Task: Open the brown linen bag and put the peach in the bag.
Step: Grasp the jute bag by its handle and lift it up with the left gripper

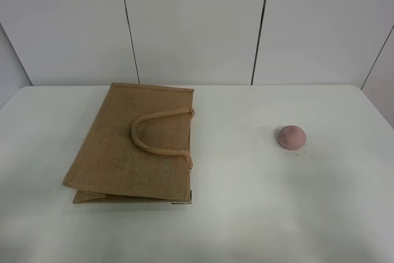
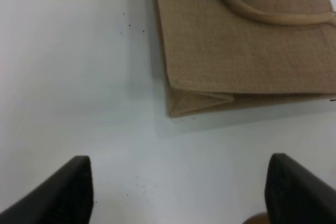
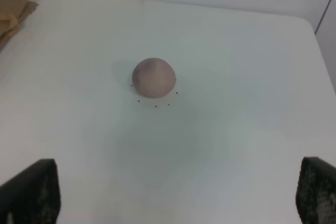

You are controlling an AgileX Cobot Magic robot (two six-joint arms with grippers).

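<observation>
BAG: brown linen bag (image 1: 132,143) flat, shut, on the left, mouth apparently toward peach (image 1: 291,137), well apart on the right | LEFT: left gripper (image 2: 181,184) wide, empty, near bag's corner | RIGHT: right gripper (image 3: 176,192) wide, empty, facing peach, nearer it

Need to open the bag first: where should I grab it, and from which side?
Take the handle lying on the bag's top panel, at its curved end, coming straight down. It is the only raised part of the flat-lying bag, and lifting it should pull the top side up.
</observation>
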